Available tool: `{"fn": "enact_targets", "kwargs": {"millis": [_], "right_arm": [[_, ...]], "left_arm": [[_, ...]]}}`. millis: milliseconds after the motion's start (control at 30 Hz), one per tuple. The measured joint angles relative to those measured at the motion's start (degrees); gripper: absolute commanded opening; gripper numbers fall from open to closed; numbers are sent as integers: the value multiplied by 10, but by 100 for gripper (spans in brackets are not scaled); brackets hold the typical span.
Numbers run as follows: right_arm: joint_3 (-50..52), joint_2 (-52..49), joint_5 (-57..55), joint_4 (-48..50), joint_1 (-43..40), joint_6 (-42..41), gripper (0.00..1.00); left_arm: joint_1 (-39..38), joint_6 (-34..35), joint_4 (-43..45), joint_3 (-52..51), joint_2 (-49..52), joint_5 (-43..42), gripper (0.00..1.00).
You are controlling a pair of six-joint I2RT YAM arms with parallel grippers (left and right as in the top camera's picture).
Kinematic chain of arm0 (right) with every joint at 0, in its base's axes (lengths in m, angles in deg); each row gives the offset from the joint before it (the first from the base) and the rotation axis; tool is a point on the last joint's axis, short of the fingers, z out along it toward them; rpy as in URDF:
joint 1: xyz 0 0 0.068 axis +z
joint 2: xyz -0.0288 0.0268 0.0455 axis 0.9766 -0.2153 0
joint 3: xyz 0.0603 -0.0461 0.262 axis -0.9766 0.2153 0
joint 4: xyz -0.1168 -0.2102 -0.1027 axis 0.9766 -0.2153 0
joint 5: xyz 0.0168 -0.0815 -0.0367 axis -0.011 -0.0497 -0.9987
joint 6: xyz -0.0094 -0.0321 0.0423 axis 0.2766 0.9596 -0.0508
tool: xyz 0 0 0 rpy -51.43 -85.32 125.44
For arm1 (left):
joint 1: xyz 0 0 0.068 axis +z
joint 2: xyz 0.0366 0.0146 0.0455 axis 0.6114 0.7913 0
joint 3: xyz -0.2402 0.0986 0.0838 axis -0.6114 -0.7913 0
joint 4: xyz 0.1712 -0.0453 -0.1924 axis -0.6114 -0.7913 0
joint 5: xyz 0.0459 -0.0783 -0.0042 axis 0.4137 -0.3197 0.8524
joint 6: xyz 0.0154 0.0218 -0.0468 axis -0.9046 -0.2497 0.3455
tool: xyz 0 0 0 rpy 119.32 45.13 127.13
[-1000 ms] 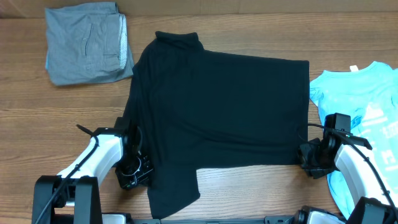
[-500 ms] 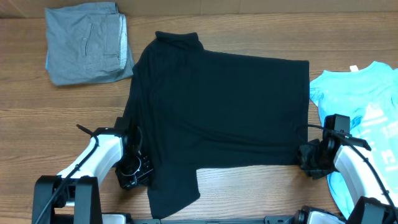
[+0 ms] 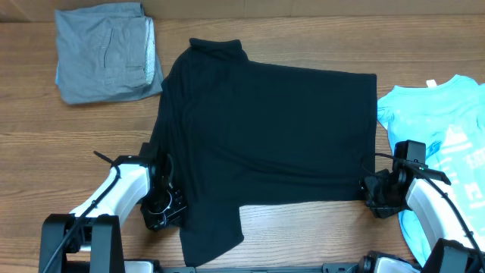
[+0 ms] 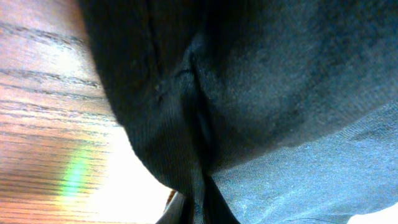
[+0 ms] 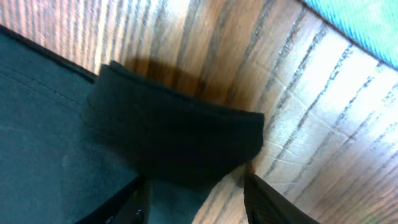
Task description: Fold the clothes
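The black T-shirt [image 3: 265,129] lies spread across the middle of the table, with its lower left part hanging toward the front edge. My left gripper [image 3: 163,206] sits at the shirt's lower left side. In the left wrist view black cloth [image 4: 261,74] bunches into a ridge that runs down into the shut left gripper [image 4: 199,211]. My right gripper [image 3: 373,193] is at the shirt's lower right corner. In the right wrist view that corner [image 5: 174,137] lies folded over on the wood, and the right gripper [image 5: 199,199] straddles it with its fingers apart, bare wood showing beside the right finger.
A folded grey garment [image 3: 106,51] lies at the back left. A light-blue white-printed T-shirt [image 3: 447,129] lies at the right edge, just beyond my right arm, and its edge [image 5: 360,18] shows in the right wrist view. The wooden table [image 3: 45,152] shows to the left.
The right gripper's fingers have spread wider around the shirt's corner. The left gripper and the shirt have not visibly moved.
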Motion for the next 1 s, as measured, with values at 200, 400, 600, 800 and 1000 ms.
{"fn": "enact_targets", "kwargs": {"millis": [200,400,600,800,1000], "right_arm": [[1,-5,-17,6,0,1,47],[-14,-34,-23,0,0,0,31],[-27,-53,-13,13,0,-5,4],[-40,-61,-13,-11,0,-19,4],[-52,-73,-19,-104,0,-37,4]], "left_arm": [[0,-7,0,0,0,0,4],[0,-9,1,0,0,0,4],[0,-11,0,0,0,0,4],[0,-14,-30,9,-1,-8,4],[0,-14,-90,39,-59,-14,4]]}}
